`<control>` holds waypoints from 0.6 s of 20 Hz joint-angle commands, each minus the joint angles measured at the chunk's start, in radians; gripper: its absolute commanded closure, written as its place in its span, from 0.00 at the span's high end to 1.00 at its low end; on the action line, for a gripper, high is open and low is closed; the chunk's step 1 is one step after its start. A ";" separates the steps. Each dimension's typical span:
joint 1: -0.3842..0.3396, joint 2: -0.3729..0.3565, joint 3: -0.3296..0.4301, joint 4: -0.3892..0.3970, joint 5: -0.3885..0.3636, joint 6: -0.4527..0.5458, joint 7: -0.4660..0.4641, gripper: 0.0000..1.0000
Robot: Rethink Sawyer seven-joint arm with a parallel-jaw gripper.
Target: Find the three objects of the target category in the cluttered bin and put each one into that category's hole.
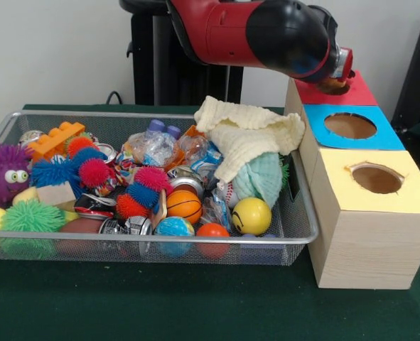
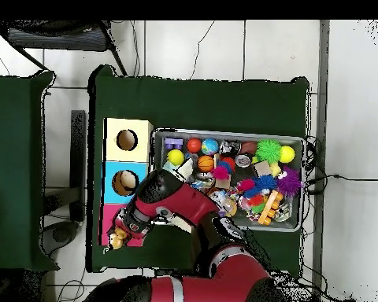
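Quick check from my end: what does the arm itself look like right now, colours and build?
The arm has a glossy red shell with rounded black joint housings, a thick tube with a bulbous black elbow. In the overhead view its red links carry black bands, and a pale stripe marks the base link. The claw is mostly hidden by the wrist; only a small red and black tip shows. No loose cables are visible on it.

Red-black arm (image 1: 266, 32) over red-surround hole (image 1: 334, 89); toy-crammed wire bin (image 1: 295, 231) beside pale wooden boxes (image 1: 369, 245)
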 commanded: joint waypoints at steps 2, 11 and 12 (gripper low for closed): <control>-0.045 0.039 0.062 -0.143 0.026 -0.221 0.038 1.00; -0.053 0.043 0.066 -0.166 0.018 -0.198 0.041 1.00; -0.053 0.044 0.064 -0.171 0.016 -0.192 0.045 1.00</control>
